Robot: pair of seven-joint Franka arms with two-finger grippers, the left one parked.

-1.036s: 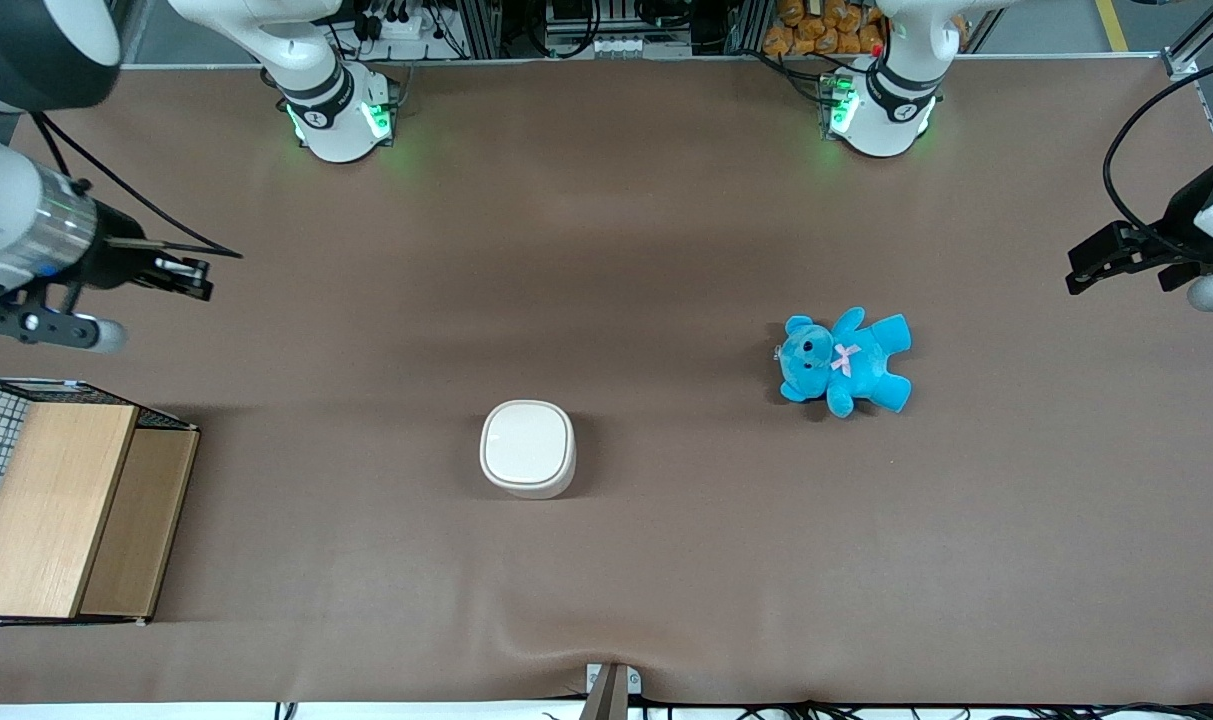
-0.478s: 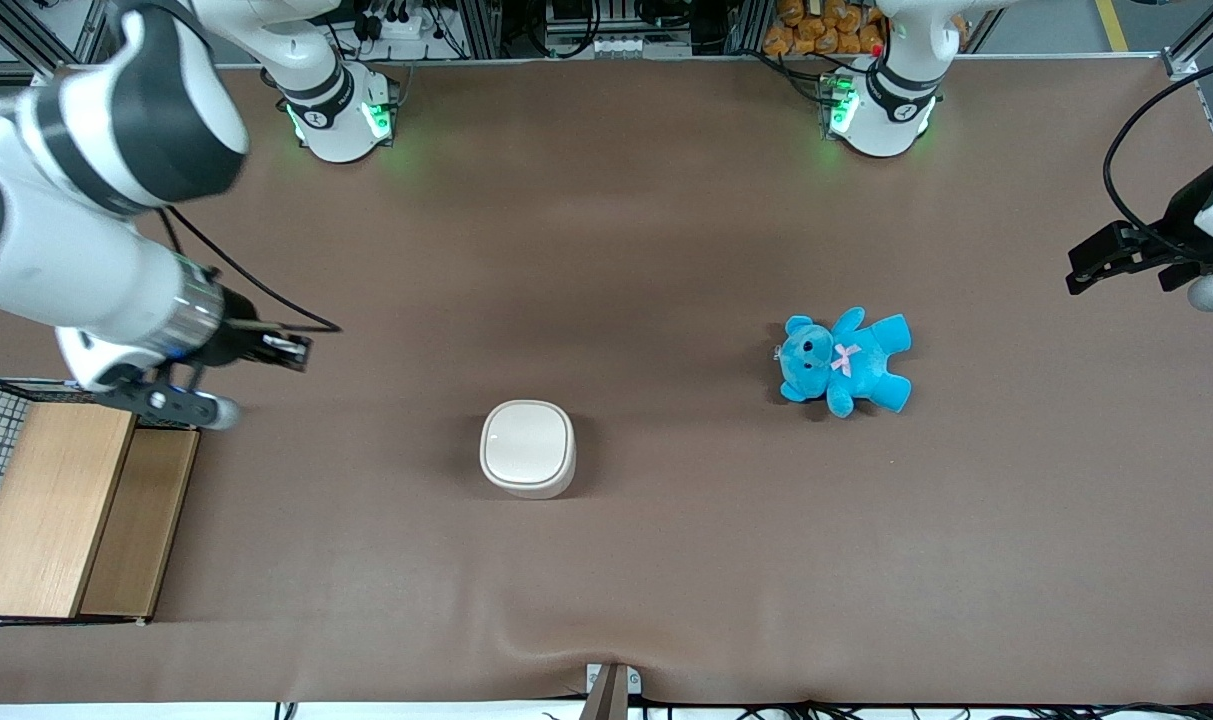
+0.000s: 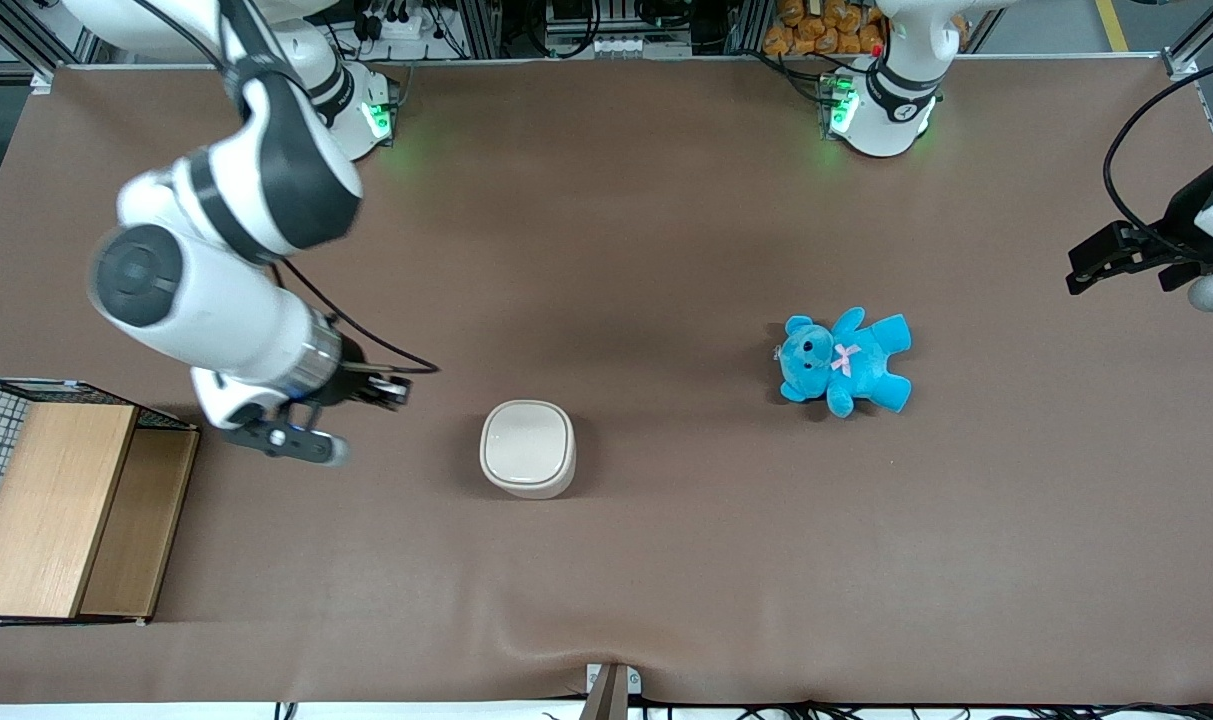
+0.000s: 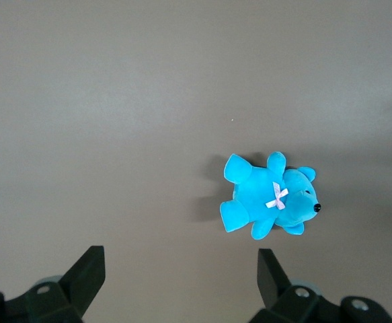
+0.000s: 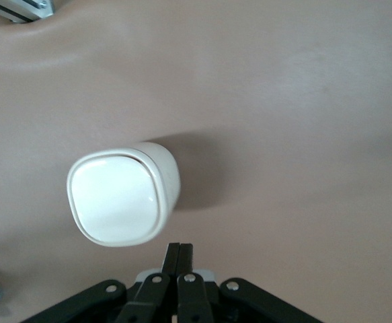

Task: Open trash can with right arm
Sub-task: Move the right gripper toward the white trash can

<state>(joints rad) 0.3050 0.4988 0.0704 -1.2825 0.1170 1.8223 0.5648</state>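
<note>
Beside the closed trash can [image 3: 528, 448], the right arm's [image 3: 228, 262] hand [image 3: 398, 390] hovers, fingers pressed together.

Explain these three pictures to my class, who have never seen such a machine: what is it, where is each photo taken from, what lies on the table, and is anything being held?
The white jointed thing is a robot arm, the right arm, ending in a black two-finger gripper. One picture looks down on the brown table from the front; the other two come from small cameras on the arms' wrists. On the table stand a cream trash can with its lid closed, a blue teddy bear toward the parked arm's end, and a wooden box toward the working arm's end. The gripper hangs beside the trash can, not touching it, fingers pressed together. Nothing is held.
</note>
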